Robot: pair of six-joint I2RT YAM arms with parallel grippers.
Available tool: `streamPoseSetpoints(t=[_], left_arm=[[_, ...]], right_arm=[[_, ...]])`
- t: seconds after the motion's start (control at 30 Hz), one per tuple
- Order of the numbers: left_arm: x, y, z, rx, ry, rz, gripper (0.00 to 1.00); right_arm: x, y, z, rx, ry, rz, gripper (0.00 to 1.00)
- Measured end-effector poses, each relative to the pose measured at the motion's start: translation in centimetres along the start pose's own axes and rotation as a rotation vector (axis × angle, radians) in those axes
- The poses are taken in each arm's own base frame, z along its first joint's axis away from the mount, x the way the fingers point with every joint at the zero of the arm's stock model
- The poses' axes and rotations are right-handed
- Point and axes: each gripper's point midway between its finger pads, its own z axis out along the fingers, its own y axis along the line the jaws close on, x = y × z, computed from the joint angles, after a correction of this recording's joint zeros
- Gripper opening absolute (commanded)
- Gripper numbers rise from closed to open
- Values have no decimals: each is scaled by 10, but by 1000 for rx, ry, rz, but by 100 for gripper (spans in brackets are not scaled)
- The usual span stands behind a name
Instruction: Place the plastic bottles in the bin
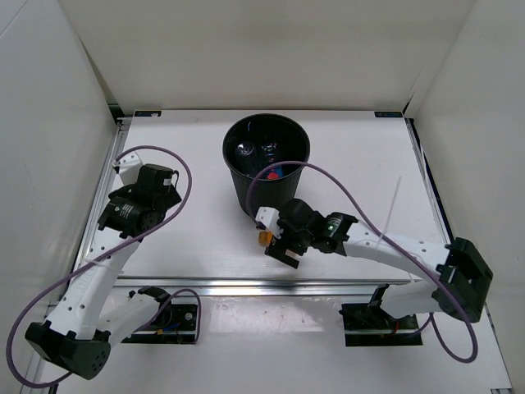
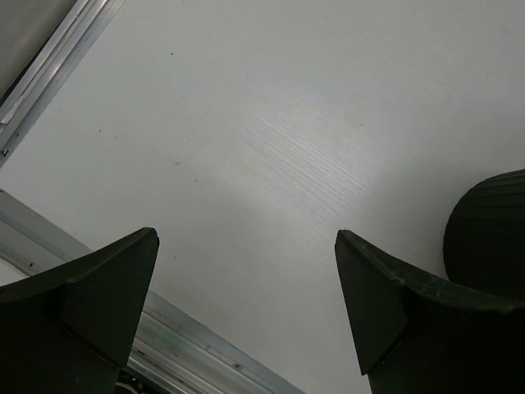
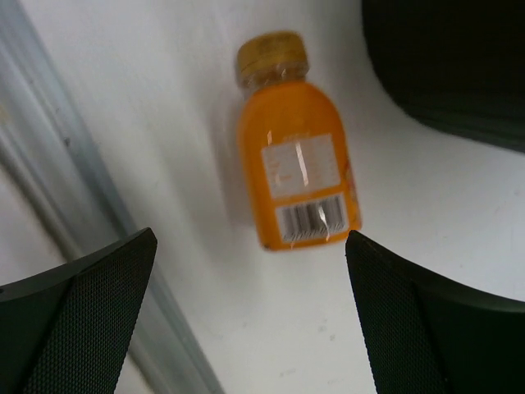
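The black bin [image 1: 236, 176] stands at the table's middle back. Inside it I see a clear bottle [image 1: 244, 149] and red and blue bottle parts [image 1: 276, 172]. The short orange bottle [image 3: 297, 156] lies on its side on the table just in front of the bin [image 3: 459, 66], its cap pointing away from the wrist camera. My right gripper [image 3: 250, 238] is open and hovers over the bottle's base end, not touching it. From above, only a bit of the orange bottle [image 1: 263, 237] shows beside the right gripper [image 1: 274, 240]. My left gripper [image 2: 246, 234] is open and empty, left of the bin [image 2: 492, 222].
An aluminium rail [image 1: 246, 287] runs along the table's near edge, close to the orange bottle in the right wrist view [image 3: 74, 164] and under the left gripper [image 2: 189, 328]. White walls enclose the table on three sides.
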Motion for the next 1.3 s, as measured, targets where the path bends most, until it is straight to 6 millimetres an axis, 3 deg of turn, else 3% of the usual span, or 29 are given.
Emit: streamPoseSetpoints(t=[0.33,0.5,0.73,0.87,1.0,1.13,1.23,1.3], left_arm=[[21,10,-11,28,66,-36,100],[27,11,-14,37,92,-30,100],[34,14,-14,32,118,-16,100],[37,15,-13,24,127,-15,100],[38,15,-13,20,131,-33,100],[38,14,-13,20,129,-66,100],[40,13,-12,23,126,-94,100],[43,13,-10,20,129,-106,100]], right_arm=[[-17,-15,47,66,-33,-6,100],[-11,-19,60,71,-18,17,100],[12,-19,69,23,38,138,79],[28,-6,66,-47,89,213,59],[35,11,52,-113,149,287,46],[23,28,14,-142,165,311,38],[-24,30,-27,-148,77,300,33],[-71,27,-60,-148,-22,285,30]])
